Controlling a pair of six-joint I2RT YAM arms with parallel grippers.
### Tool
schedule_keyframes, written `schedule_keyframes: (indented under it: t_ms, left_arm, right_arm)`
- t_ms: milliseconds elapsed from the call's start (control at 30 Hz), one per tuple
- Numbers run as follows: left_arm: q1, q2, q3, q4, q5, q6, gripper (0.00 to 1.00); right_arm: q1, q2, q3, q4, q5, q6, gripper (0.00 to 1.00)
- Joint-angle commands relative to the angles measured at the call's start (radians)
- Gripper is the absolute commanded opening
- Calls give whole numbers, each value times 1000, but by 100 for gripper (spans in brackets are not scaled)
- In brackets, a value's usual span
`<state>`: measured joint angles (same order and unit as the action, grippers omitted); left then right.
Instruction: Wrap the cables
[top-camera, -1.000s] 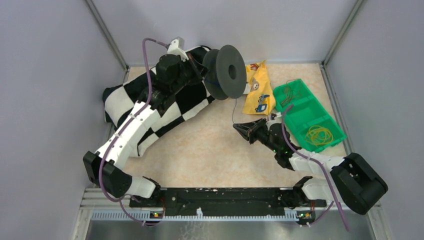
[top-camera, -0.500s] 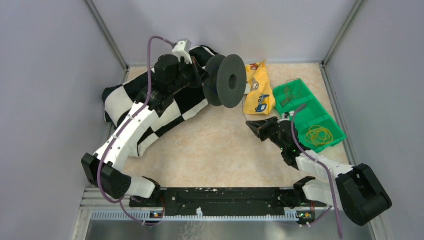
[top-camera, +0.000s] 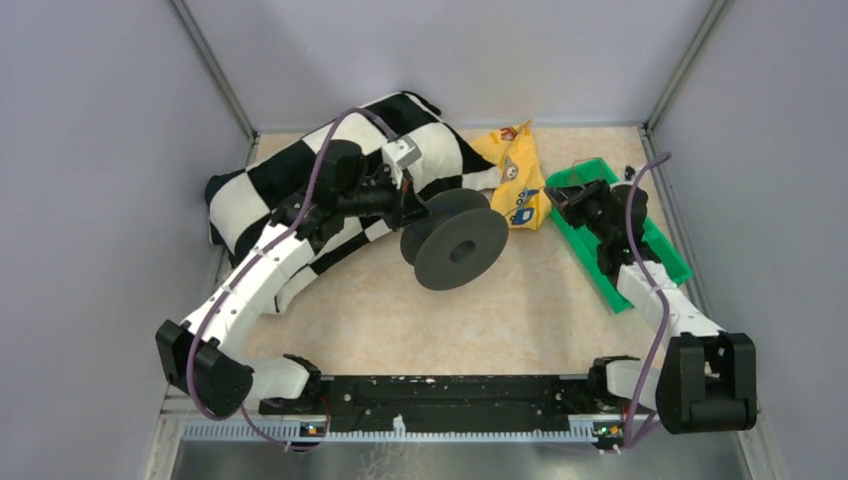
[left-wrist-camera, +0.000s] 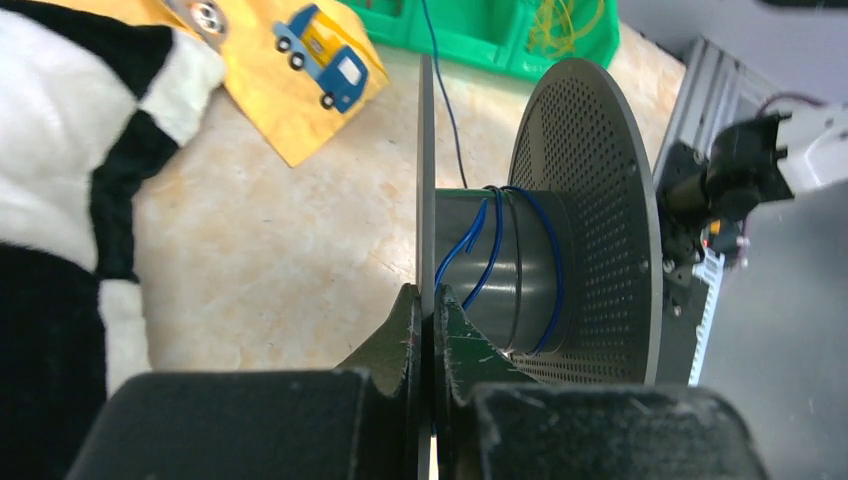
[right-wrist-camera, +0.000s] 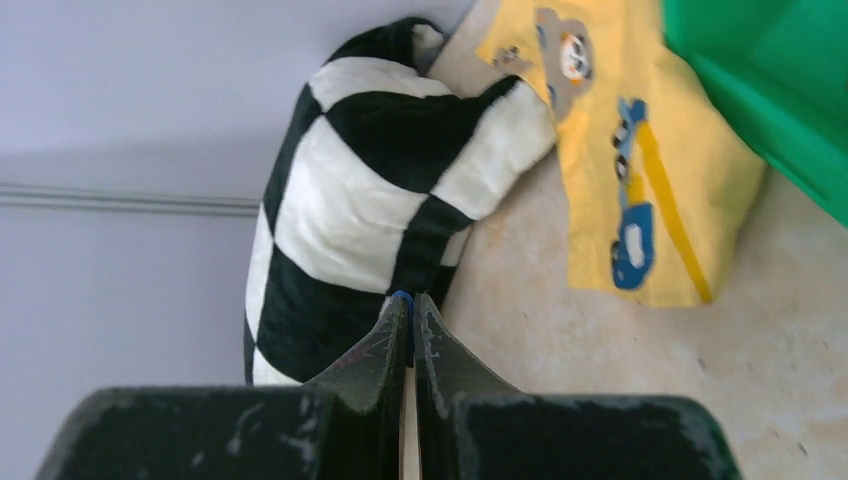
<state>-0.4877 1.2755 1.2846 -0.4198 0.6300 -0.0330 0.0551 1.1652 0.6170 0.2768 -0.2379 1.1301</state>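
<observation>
The dark grey spool (top-camera: 455, 250) hangs over the middle of the table. My left gripper (top-camera: 414, 214) is shut on its thin flange (left-wrist-camera: 425, 150), with one finger on each side (left-wrist-camera: 427, 302). A thin blue cable (left-wrist-camera: 487, 250) loops loosely round the hub (left-wrist-camera: 525, 275). One strand (left-wrist-camera: 442, 90) runs off toward the green tray (left-wrist-camera: 470, 40). My right gripper (top-camera: 558, 194) is over the far end of the green tray (top-camera: 606, 284). It is shut (right-wrist-camera: 409, 305) with a bit of blue cable (right-wrist-camera: 402, 296) pinched at the tips. The cable is too fine to trace in the top view.
A black-and-white checkered cloth (top-camera: 290, 180) lies at the back left under the left arm. It also shows in the right wrist view (right-wrist-camera: 370, 170). A yellow printed pouch (top-camera: 515, 180) lies between the cloth and the tray. Enclosure walls stand on three sides.
The left arm has brought the spool down and toward the table's middle, turning it. The right gripper has moved from mid-table back and right to over the green tray.
</observation>
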Motion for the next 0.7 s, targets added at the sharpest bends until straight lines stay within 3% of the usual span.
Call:
schedule_keyframes:
  t_ms: [0,333,500,667]
  left_arm:
    - [-27,75,60,-19,111,148,0]
    - [-87,198,72,45,-162,37,0]
    - [-136,216,82,61,-275,36,0]
    - [-160,218,80,114,-388,-78,0]
  right_arm:
    - [-8,15,142,10,-72,-124,0]
    - [137,19,414,-240,-259,-344,0]
    - [291,39,458,-262,-262,-365,0]
    - [447,81,484,-267,-220,-377,0]
